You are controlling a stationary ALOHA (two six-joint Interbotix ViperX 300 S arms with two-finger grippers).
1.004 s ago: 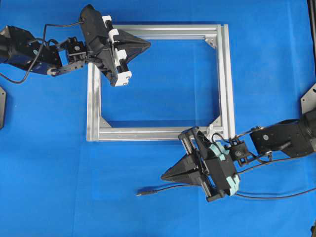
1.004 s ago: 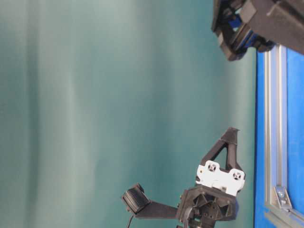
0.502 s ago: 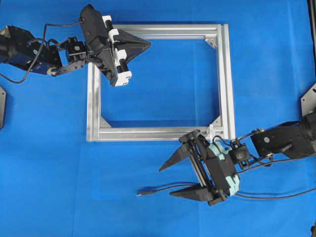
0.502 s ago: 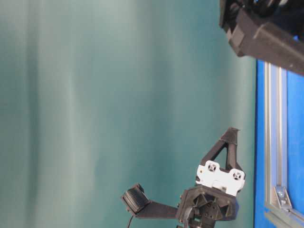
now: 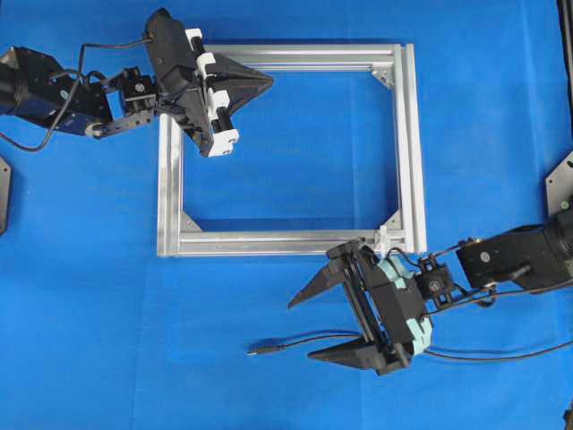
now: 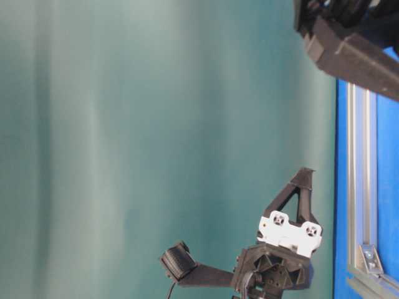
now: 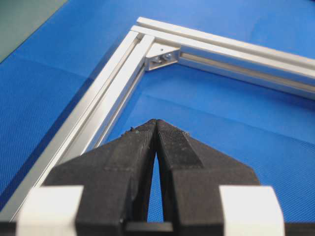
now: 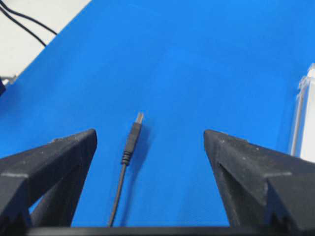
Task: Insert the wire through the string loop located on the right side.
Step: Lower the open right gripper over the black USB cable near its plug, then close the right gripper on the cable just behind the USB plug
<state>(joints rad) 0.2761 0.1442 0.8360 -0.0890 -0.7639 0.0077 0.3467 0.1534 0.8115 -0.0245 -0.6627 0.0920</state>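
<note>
The wire [image 5: 285,342] lies on the blue cloth below the silver frame [image 5: 269,243], its small plug tip pointing left. My right gripper [image 5: 302,331] is open above it, one finger on each side of the cable. In the right wrist view the wire's plug [image 8: 131,139] lies between the spread fingers, nearer the left one, and my right gripper [image 8: 150,137] touches nothing. The string loop [image 5: 383,237] is a tiny whitish loop on the frame's lower right corner, just above the right wrist. My left gripper [image 5: 267,82] is shut and empty over the frame's top left corner [image 7: 156,123].
The frame's bars and a corner bracket [image 7: 160,56] lie ahead of the left gripper. A frame end [image 8: 302,115] stands right of the right gripper. Black mounts sit at the table's side edges [image 5: 560,179]. The right arm [image 6: 349,50] hangs over the cloth below the frame.
My right gripper, shut one second ago, has opened wide and now straddles the wire. It shifted slightly down toward the cable. The left arm has not moved.
</note>
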